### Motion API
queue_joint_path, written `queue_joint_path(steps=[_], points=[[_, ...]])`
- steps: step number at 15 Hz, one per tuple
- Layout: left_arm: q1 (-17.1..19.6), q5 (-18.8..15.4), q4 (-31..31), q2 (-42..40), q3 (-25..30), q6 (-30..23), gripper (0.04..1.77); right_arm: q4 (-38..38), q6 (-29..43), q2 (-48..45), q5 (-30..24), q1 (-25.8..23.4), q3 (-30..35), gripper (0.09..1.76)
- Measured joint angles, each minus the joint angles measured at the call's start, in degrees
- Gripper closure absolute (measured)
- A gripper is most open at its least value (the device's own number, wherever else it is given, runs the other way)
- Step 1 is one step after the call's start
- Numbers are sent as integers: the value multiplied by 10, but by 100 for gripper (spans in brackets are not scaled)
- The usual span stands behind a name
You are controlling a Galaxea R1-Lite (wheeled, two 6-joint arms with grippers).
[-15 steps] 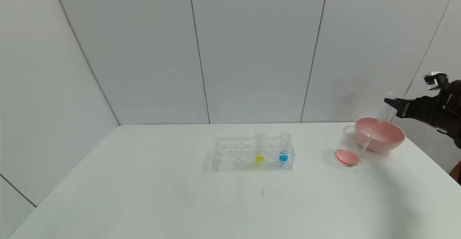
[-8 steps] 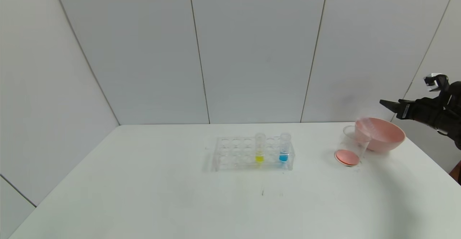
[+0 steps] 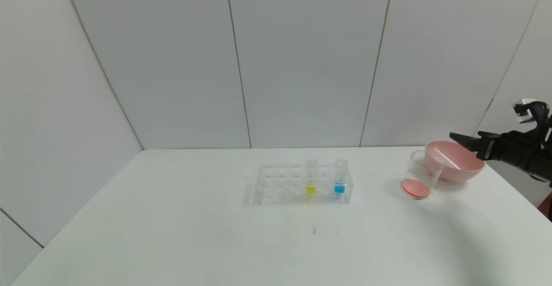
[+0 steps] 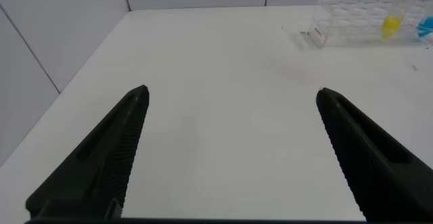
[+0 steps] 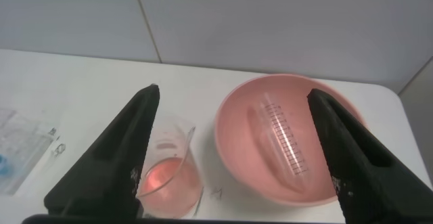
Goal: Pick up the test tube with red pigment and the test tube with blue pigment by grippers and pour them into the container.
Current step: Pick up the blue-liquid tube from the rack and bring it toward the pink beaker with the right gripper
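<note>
The blue pigment test tube [image 3: 340, 178] stands upright in the clear rack [image 3: 280, 184] at mid-table. The clear container [image 3: 420, 176] holds red liquid and stands in front of the pink bowl; it also shows in the right wrist view [image 5: 169, 176]. No tube holding red liquid shows. A clear graduated tube [image 3: 446, 158] with no liquid in it lies slanted inside the pink bowl [image 5: 284, 139]. My right gripper [image 3: 463, 137] hovers open and empty above the bowl [image 5: 233, 92]. My left gripper [image 4: 231, 91] is open and empty over bare table, out of the head view.
The pink bowl [image 3: 472, 169] sits at the table's far right, close to the container. A yellow-liquid tube [image 3: 311, 178] stands in the rack two holes to the left of the blue one. The rack shows far off in the left wrist view [image 4: 352, 21].
My right gripper let go of the clear tube, which fell into the pink bowl. The gripper then moved a little at the same height. The rack and container stayed put.
</note>
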State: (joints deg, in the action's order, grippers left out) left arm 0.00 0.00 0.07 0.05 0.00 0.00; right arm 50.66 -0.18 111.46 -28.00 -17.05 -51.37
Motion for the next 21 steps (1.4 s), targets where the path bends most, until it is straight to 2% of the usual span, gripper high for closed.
queue_joint_path(steps=[3,5,9,13,15,18,21], points=[[0,0,0,0,0,0,5,40,17,-71,43,44,114,24],[0,0,0,0,0,0,5,54,42,-122,114,102,169,22],[0,0,0,0,0,0,5,57,61,-184,285,252,225,19],[0,0,0,0,0,0,5,61,80,-186,451,409,250,17],[0,0,0,0,0,0,5,80,83,-167,501,472,253,16],[0,0,0,0,0,0,5,150,84,-114,558,537,249,15],[0,0,0,0,0,0,5,241,83,-38,610,580,238,15]])
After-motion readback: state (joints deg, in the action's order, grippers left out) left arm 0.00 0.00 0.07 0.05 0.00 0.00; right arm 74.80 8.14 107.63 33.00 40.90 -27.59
